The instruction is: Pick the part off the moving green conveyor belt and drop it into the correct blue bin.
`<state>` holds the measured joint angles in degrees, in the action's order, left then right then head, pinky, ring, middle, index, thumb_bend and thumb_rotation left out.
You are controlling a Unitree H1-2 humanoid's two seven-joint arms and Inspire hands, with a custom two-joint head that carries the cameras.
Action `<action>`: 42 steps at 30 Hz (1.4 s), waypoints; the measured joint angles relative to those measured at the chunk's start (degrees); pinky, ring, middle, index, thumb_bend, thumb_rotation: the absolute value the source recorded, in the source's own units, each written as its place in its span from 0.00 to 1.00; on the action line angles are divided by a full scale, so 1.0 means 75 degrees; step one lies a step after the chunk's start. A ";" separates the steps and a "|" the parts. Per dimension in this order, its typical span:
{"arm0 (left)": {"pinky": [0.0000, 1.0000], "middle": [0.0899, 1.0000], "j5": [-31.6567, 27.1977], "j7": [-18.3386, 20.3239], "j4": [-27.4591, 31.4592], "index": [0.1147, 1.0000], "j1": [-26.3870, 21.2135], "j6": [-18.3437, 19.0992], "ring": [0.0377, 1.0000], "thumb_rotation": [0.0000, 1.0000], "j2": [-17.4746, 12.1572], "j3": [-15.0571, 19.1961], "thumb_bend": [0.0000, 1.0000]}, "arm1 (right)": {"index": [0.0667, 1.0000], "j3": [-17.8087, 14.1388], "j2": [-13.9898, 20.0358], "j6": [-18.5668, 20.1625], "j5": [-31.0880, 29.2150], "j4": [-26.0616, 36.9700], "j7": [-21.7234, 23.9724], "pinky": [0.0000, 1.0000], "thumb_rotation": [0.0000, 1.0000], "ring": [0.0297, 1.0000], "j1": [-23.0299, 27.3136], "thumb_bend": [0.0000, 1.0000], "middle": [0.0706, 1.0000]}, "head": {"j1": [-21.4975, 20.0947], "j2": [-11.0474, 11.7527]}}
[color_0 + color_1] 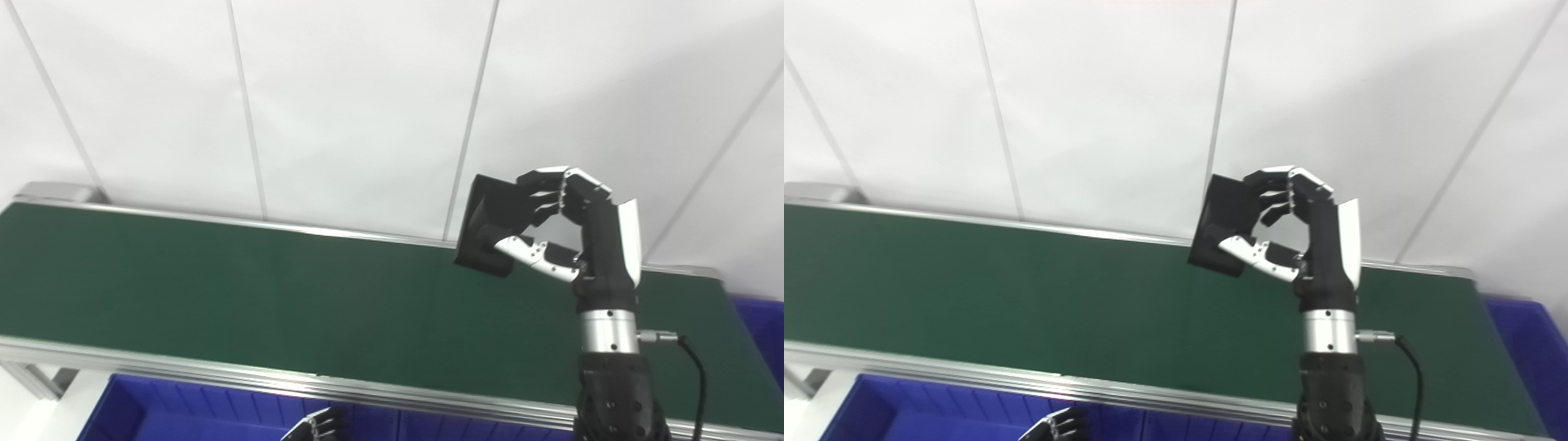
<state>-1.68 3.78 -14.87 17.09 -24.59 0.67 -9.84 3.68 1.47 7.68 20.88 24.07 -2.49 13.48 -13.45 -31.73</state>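
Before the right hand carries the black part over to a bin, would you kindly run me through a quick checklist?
1. Part held: ok, right hand is shut on the black part.
2. Part off the belt: ok, raised above it.
3. Grip security: cannot tell, held only by fingertips and thumb.
4. Bins in view: ok, near bin and right bin.
5. Correct bin: cannot tell.
6. Left hand: cannot tell, barely visible.

an industrial test cell or factory lab: a green belt in an aluminium frame, blue bins below, plain white panel walls.
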 measured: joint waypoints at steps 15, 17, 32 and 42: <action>0.71 0.74 -0.0639 0.0852 0.0391 0.76 0.0072 -0.0002 0.73 0.77 -0.0015 0.0630 0.66 | 0.50 0.0098 -0.0416 0.0203 0.0368 0.1174 0.0096 0.33 0.00 0.43 -0.1805 0.50 0.48 | -0.1183 -0.1430; 0.71 0.74 -0.0733 0.0949 0.0429 0.75 0.0059 -0.0002 0.72 0.77 -0.0030 0.0729 0.67 | 0.50 0.0114 -0.0448 0.0203 0.0499 0.1331 0.0096 0.33 0.00 0.42 -0.1926 0.50 0.48 | -0.1242 -0.1511; 0.70 0.73 -0.1255 0.1496 0.0551 0.73 -0.0005 -0.0002 0.71 0.70 -0.0131 0.1048 0.66 | 0.51 0.0507 -0.0546 0.0197 0.0841 0.1970 0.0160 0.34 0.00 0.42 -0.3570 0.50 0.47 | -0.1594 -0.1863; 0.70 0.73 -0.1386 0.1586 0.0562 0.74 -0.0013 -0.0002 0.71 0.70 -0.0315 0.1057 0.65 | 0.49 0.0814 -0.0550 -0.0202 0.0790 0.1265 -0.0091 0.35 0.00 0.43 -0.4518 0.50 0.47 | -0.1722 -0.1886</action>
<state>-12.07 15.68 -10.66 16.99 -24.60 -1.69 -1.92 9.79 -2.65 6.16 26.80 33.56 -3.17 -20.40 -26.37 -45.88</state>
